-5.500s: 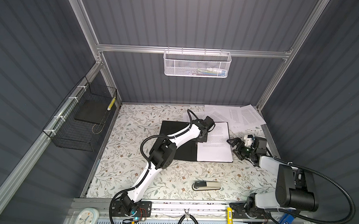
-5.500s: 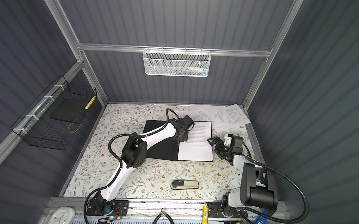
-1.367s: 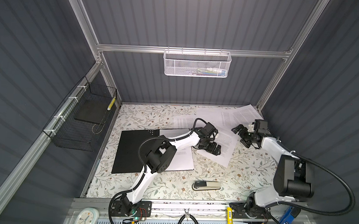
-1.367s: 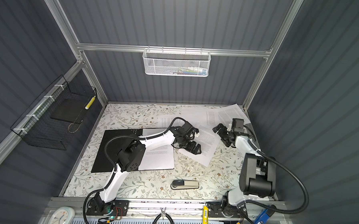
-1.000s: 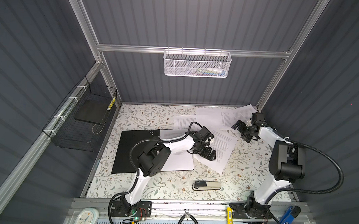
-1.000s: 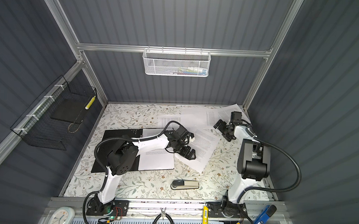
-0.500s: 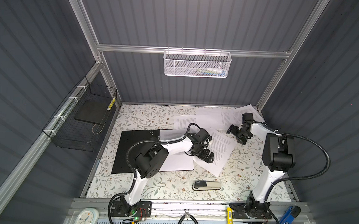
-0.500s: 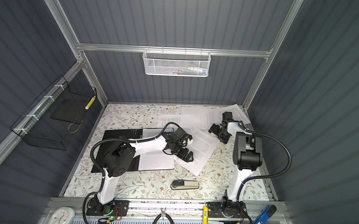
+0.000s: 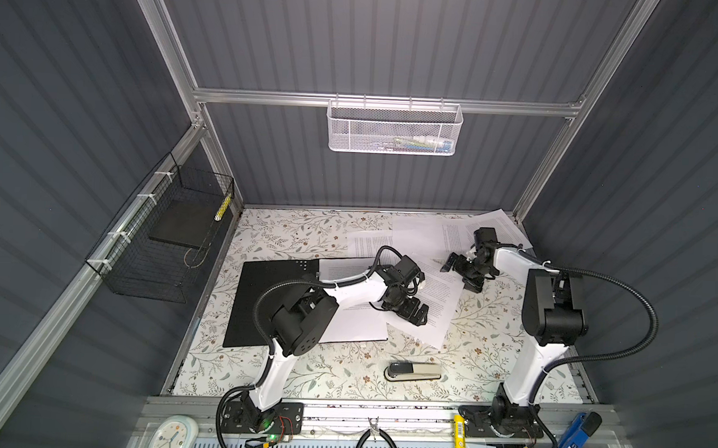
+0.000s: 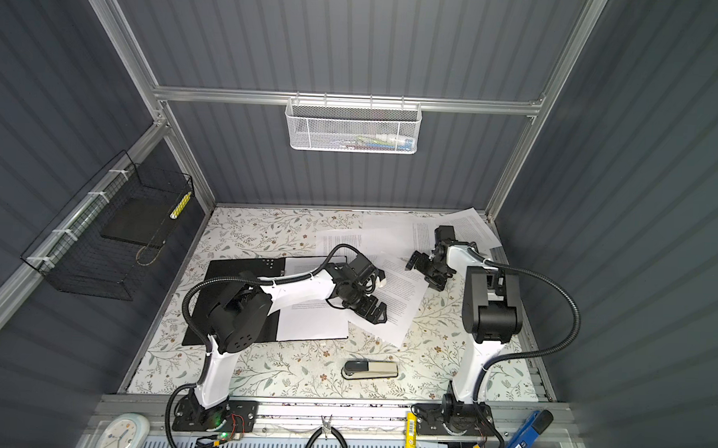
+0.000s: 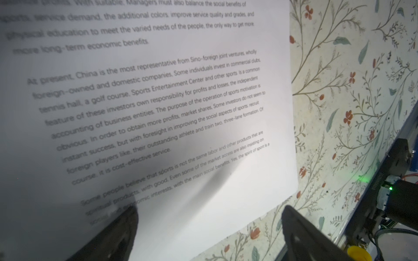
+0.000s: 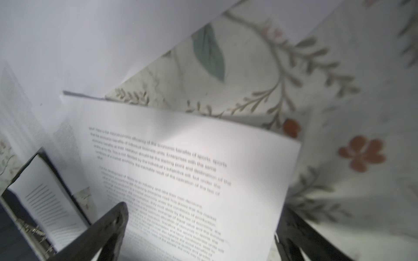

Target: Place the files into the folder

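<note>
The folder is laid open on the left part of the worktop, its black cover spread flat, and one sheet is seen lying on its right half. A second sheet is set askew just right of it, outside the folder, with its near-left edge touching or overlapping the first. More sheets are fanned out along the back, from behind the folder to the far right corner. A stapler is placed near the front edge.

The left claw is held low over the second sheet's near end with its jaws spread wide and nothing gripped. In the left wrist view one finger is seen over the printed paper and the other over the bare floral worktop just past the sheet's corner; whether paper is touched cannot be told.

The right claw is likewise opened fully, empty, over the same sheet's far end. In the right wrist view that sheet is framed between the two fingers, its far edge bowed, and the folder's metal rings are glimpsed beyond.
</note>
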You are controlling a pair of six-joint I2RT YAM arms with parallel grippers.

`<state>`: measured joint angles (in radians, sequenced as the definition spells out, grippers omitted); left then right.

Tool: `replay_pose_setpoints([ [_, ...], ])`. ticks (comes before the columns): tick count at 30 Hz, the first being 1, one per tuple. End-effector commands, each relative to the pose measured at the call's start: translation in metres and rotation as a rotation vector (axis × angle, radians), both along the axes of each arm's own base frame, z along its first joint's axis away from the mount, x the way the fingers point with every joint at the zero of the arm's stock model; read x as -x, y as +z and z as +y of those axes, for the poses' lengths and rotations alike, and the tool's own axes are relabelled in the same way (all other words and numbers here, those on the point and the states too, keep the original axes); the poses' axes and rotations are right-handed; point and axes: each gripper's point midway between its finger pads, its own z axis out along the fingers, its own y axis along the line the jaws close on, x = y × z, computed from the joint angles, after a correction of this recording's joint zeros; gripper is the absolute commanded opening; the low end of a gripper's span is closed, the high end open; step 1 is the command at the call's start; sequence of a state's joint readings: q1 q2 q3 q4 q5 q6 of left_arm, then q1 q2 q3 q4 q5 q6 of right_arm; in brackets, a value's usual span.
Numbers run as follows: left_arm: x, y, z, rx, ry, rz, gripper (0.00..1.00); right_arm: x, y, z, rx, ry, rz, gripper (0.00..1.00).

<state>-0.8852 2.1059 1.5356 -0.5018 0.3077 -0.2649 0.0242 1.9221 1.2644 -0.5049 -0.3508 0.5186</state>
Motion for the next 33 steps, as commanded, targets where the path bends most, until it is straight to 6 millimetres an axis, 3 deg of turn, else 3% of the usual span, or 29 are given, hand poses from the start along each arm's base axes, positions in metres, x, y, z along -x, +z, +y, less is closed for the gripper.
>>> replay_pose_setpoints([
  [1,0.013,-0.032,0.015,-0.105,-0.006,0.067,1.0,0.011,0.01,0.029,-0.179,0.029,-0.026,0.99],
  [8,0.013,-0.032,0.016,-0.106,-0.005,0.064,1.0,0.031,0.012,0.054,-0.344,0.045,-0.109,0.99],
  [15,0.013,-0.033,0.016,-0.107,-0.006,0.066,1.0,0.048,0.01,0.074,-0.381,0.117,-0.159,0.99],
  [22,0.013,-0.034,0.018,-0.11,-0.006,0.066,0.99,0.053,0.005,0.063,-0.288,0.101,-0.187,0.99],
  [33,0.007,-0.035,0.021,-0.109,0.009,0.069,0.99,0.088,0.011,0.082,-0.412,0.227,-0.223,0.99],
])
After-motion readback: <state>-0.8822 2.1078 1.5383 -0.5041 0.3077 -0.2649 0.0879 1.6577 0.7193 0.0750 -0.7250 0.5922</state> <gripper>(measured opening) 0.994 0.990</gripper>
